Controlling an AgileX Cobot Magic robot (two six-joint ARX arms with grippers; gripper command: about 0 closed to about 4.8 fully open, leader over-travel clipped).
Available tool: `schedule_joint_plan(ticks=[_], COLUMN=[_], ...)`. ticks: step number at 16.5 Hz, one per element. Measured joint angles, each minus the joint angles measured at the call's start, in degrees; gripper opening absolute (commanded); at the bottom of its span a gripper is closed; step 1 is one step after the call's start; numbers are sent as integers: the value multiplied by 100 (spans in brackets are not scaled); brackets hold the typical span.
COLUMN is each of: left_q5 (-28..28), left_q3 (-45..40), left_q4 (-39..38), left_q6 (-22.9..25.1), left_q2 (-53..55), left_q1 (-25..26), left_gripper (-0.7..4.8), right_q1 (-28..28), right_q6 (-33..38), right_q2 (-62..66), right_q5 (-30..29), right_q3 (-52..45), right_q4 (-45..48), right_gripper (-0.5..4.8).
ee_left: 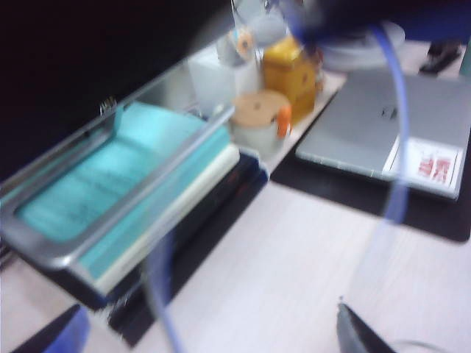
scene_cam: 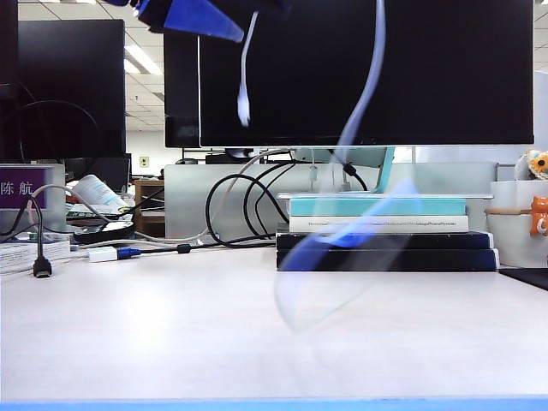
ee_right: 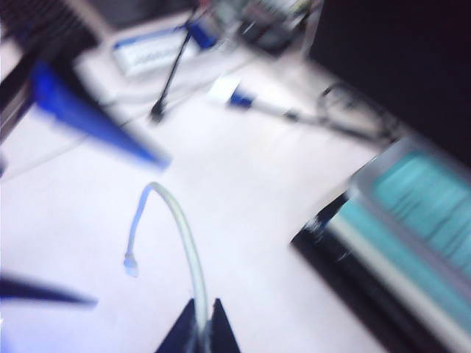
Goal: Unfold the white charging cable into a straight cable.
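My right gripper [ee_right: 200, 327] is shut on the white charging cable [ee_right: 184, 235], pinching it between dark fingertips. A short end arcs out from the jaws and drops to a small plug [ee_right: 131, 263]. In the exterior view this end [scene_cam: 245, 73] hangs from the top edge, and the rest of the cable [scene_cam: 355, 120] sweeps down as a blurred loop to just above the table. The right gripper itself is above that frame. My left gripper [ee_left: 210, 334] is open wide, a blurred stretch of cable [ee_left: 163, 301] passing between its fingers without being gripped. One of its blue fingers [scene_cam: 204, 19] shows beside the hanging end.
A stack of books [scene_cam: 385, 235] stands under a large monitor [scene_cam: 368, 68] at the back right. Black cables [scene_cam: 229, 205] and a white adapter with a blue plug [scene_cam: 111, 253] lie at the back left. A silver laptop [ee_left: 383, 125] and a wooden-lidded jar [ee_left: 257, 121] sit beyond the books.
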Motion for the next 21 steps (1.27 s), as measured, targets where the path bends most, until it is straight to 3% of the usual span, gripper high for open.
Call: schedule_joint_plan(ticks=[1, 2, 4, 5, 6, 9, 10, 11, 13, 15, 17, 18, 19, 20, 21], left_q5=[70, 168, 422, 632, 763, 1119, 1117, 1115, 1095, 730, 210, -96, -385, -903, -1102], left_q3=[0, 0, 0, 0, 0, 0, 0, 0, 0, 0, 0, 0, 0, 0, 0], left_q4=[179, 387, 514, 553, 564, 603, 669, 750, 964, 1156, 1202, 1202, 1202, 1228, 1300], left_q6=[-39, -55, -50, -52, -48, -44, -37, -31, -42, 7, 396, 680, 955, 1462, 1668], left_q2=[-2, -2, -2, 0, 2, 15, 15, 15, 15, 15, 15, 15, 15, 17, 17], left_q1=[-2, 0, 0, 0, 0, -4, -2, -4, -4, -11, -13, -13, -22, -133, -195], left_gripper=[479, 431, 196, 138, 47, 45, 20, -6, -6, -6, -6, -6, -6, -6, -6], right_q1=[-9, -9, 0, -2, -2, -4, -7, -7, -4, -4, -4, -4, -4, -4, 7], right_q6=[-63, -72, -74, -74, -74, -74, -72, -74, -72, -72, -74, -68, -11, 323, 542], right_q2=[0, 0, 0, 0, 0, -2, -2, -2, -2, -2, 0, 0, 0, 11, 44], right_q5=[-380, -894, -1287, -1471, -1547, -1906, -2000, -2022, -2031, -2031, -2033, -2031, -2028, -2013, -1895], right_q3=[-2, -37, -35, -35, -35, -35, -35, -35, -35, -35, -35, -35, -37, -35, -35], right_q4=[-293, -420, -428, -428, -428, -352, -352, -352, -352, -350, -267, -203, -127, 114, 243], right_gripper=[-6, -6, -6, -6, -6, 4, 47, 53, 25, 7, 15, 94, 276, 296, 315])
